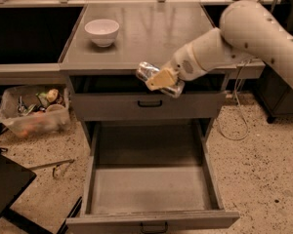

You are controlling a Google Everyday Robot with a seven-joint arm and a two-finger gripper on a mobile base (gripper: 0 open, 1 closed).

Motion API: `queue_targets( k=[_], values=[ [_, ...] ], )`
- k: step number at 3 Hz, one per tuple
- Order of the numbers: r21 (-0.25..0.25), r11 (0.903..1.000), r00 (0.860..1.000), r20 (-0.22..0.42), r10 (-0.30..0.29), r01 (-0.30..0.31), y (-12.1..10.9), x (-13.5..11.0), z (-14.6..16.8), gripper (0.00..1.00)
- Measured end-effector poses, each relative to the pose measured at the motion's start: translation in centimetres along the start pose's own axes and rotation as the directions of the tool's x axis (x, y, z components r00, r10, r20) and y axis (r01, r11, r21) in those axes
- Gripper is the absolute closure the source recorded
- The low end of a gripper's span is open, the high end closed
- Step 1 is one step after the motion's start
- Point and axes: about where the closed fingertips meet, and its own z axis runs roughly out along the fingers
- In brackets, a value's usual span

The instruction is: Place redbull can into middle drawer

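- Grey counter point(136, 33) sits behind; I hold my tool point(162, 79) past its front edge.
- Tool clenched on sideways redbull can point(147, 72), above open middle drawer point(151, 189), apparently for lowering.

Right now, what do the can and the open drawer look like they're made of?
The redbull can, in the gripper in front of the counter edge, looks like metal: silvery, glinting ends. The middle drawer looks like matte grey sheet metal, probably: flat dull floor, low walls.

can: slim silver metal redbull can point(146, 72), middle hidden under the clasping gripper point(161, 79), at drawer's 12 o'clock
drawer: wide grey metal middle drawer point(151, 191), black handle point(154, 226) cut at 6 o'clock edge
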Motion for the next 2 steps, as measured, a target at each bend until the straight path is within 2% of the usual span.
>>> queue_targets(
  k=[1, 2],
  values=[
    [-0.052, 0.9985, 0.999, 0.035, 0.017, -0.015, 1.41, 0.87, -2.33, 1.00],
    [-0.050, 0.9986, 0.999, 0.037, 0.019, -0.017, 1.33, 0.85, -2.31, 1.00]
  ],
)
